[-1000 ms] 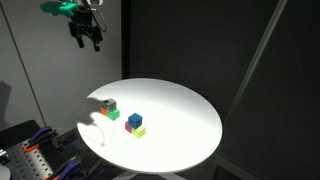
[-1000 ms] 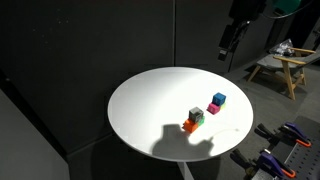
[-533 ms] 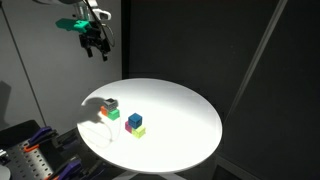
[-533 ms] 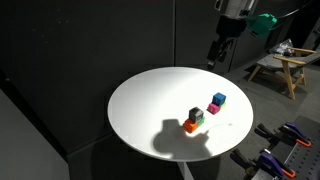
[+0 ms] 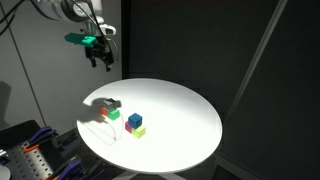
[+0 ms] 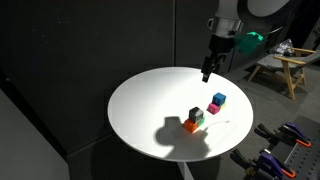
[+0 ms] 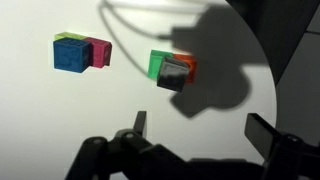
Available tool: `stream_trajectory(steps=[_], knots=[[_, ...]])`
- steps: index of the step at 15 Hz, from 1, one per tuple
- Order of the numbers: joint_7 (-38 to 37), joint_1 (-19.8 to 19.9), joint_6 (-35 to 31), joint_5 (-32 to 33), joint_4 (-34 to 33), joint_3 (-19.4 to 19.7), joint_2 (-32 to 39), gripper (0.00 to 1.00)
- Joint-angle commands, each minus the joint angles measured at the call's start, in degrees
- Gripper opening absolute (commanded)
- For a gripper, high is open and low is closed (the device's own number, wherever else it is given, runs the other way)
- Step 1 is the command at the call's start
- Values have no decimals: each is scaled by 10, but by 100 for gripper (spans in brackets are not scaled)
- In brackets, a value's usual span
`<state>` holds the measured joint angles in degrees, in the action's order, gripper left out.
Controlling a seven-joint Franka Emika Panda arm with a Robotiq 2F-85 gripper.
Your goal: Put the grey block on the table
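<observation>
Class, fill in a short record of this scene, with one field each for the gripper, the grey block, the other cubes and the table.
gripper: open, empty, raised well clear of the cubes
grey block: resting on a green cube and an orange cube, not yet on the table
other cubes: blue cube touching a magenta cube, apart from the grey block's group
table: round, white

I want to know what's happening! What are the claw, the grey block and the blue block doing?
gripper, open, empty, high above the table.
grey block, resting on green block and orange block, not held.
blue block, on pink block and yellow block, untouched.
</observation>
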<state>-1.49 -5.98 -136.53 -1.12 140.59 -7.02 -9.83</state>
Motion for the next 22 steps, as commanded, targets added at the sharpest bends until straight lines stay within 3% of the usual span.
stream_trajectory(steps=[1,8,14,22], knots=[[-16,8,-25,24,-16,3,38,100],[-82,12,-41,68,-35,10,112,100],[-97,3,-14,43,-65,12,158,100],[-195,-8,-5,42,-85,14,176,100]])
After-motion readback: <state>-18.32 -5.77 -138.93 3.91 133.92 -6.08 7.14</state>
